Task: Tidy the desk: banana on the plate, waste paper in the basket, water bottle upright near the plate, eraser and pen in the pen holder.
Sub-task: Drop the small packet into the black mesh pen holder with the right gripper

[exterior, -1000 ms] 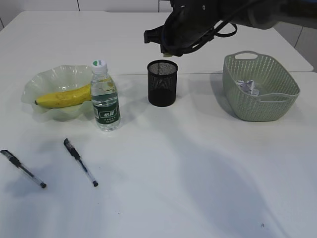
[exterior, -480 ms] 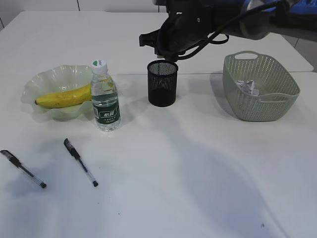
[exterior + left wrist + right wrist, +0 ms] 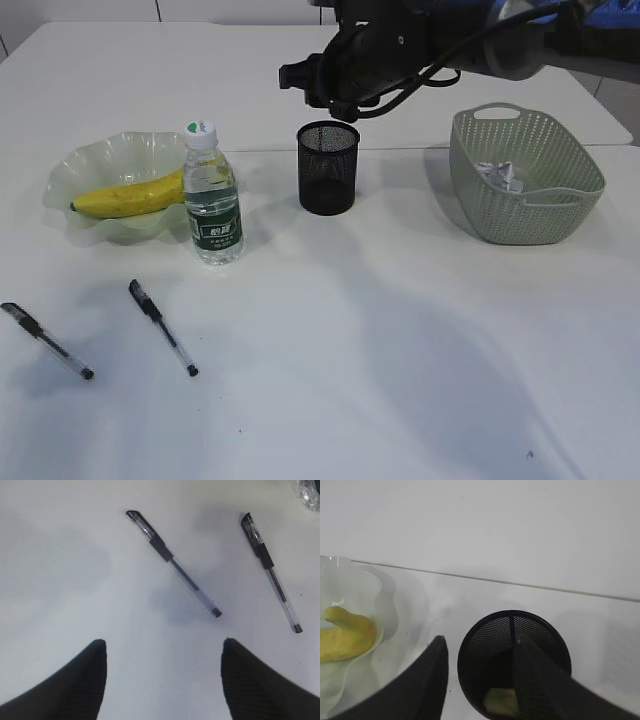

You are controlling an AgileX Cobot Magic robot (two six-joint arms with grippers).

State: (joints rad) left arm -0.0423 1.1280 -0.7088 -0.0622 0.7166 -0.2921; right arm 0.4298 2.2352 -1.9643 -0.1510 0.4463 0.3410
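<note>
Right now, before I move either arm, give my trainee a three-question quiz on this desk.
1. True or false: the banana lies on the plate.
2. Multiple choice: where is the eraser? A) on the table beside the pens B) at the bottom of the pen holder C) in the basket
3. Fill in: how many pens lie on the table, outside the holder?

Key: 1 true. 2 B; the right wrist view shows it inside, below the right claw, whose jaws stand apart and empty. 3 two: the left pen and the right pen.
</note>
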